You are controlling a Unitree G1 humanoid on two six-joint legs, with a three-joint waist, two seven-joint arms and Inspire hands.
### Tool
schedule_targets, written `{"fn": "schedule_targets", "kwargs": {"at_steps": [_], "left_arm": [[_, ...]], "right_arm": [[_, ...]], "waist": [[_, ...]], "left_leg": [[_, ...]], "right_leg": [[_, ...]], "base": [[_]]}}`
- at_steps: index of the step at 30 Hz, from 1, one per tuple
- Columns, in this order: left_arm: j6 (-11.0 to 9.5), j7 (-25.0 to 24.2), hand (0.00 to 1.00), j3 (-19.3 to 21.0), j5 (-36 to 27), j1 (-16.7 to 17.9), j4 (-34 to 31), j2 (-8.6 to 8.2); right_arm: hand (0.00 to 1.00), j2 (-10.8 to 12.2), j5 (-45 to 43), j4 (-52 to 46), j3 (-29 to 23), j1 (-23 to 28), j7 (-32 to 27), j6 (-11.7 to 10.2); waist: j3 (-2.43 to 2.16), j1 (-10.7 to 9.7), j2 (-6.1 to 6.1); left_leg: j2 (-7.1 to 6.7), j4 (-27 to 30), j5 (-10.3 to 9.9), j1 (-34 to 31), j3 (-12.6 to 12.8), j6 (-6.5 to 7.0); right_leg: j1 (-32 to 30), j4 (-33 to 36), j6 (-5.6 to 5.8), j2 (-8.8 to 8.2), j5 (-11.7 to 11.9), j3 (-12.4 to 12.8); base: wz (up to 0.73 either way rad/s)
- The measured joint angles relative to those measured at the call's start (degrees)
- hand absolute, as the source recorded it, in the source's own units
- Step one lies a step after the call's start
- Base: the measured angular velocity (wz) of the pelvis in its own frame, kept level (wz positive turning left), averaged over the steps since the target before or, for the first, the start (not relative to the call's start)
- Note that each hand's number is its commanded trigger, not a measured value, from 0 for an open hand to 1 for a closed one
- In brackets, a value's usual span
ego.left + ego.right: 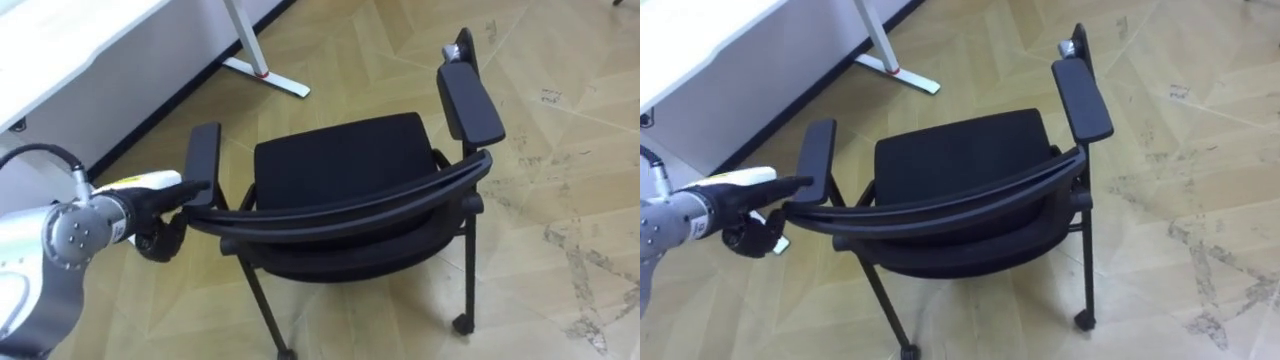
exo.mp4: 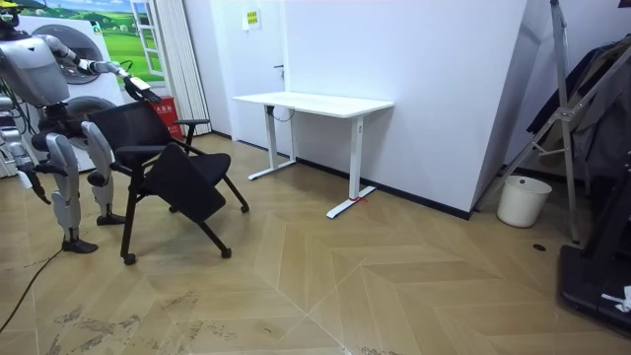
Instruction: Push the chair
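**Robot stands behind black chair, one hand at its back rail**

Left eye view: the chair sits at centre, its curved back rail nearest the camera and its seat facing 12 o'clock. At 9 o'clock the left hand meets the rail's end beside the armrest. One finger lies straight against it and the others curl below (whether they clasp the rail cannot be told). A white desk lies at 11 o'clock.

Room view: the robot stands at 9 o'clock, behind the chair. Its right hand hangs by its thigh, and I cannot tell how its fingers are set.
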Motion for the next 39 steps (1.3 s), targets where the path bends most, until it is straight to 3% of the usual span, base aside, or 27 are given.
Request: {"fn": "schedule_targets", "kwargs": {"at_steps": [8,16,19,24,31,39], "left_arm": [[-0.1,-7.3,0.00,-1.3,-0.2,-2.0,-2.5,0.50],[-0.1,-10.2,0.00,-1.3,-0.6,-5.1,-3.0,1.56],[-0.2,-11.1,0.00,-1.3,-0.6,-5.5,-4.9,2.70],[-0.2,-11.6,0.00,-1.3,-0.6,-7.3,-5.5,3.01],[-1.7,-11.7,0.00,-1.3,-3.0,-7.3,-8.2,3.02],[-2.5,-9.6,0.00,-2.6,-5.1,-6.8,-6.3,2.49]], "right_arm": [[0.00,0.1,0.0,0.7,0.0,0.7,1.2,0.0],[0.00,0.2,-0.1,0.5,0.0,1.0,1.4,0.0],[0.00,0.2,0.0,0.3,0.0,1.0,1.4,-0.1],[0.00,0.2,-0.3,0.0,0.0,1.0,1.4,-0.2],[0.00,0.6,-0.2,0.0,0.0,0.9,2.0,-0.7],[0.00,0.6,0.9,-0.4,0.2,0.9,1.2,-1.2]], "waist": [[0.05,0.1,0.05],[0.05,0.2,0.00],[0.08,0.2,-0.25],[0.06,0.2,-0.36],[0.04,0.2,-0.77],[0.00,-0.6,-0.56]], "left_leg": [[0.08,0.7,-0.1,-0.4,0.4,0.11],[0.10,1.2,-0.2,-0.4,0.4,0.33],[0.10,1.6,-0.2,-0.4,0.3,0.33],[0.10,1.7,-0.2,-0.5,0.1,0.33],[0.09,1.7,-0.2,-0.5,0.0,0.33],[0.14,1.7,-0.2,-0.3,0.1,0.33]], "right_leg": [[-0.7,0.7,0.00,0.00,0.0,1.1],[-0.6,0.9,0.00,0.03,0.0,1.2],[-0.4,0.9,0.00,0.02,0.0,1.2],[-0.3,1.0,0.00,0.03,0.0,1.0],[-0.5,0.9,-0.01,0.03,0.0,1.2],[-0.4,1.4,-0.02,0.09,0.0,1.4]], "base": [[-0.05],[0.00],[0.00],[0.00],[0.00],[0.00]]}}
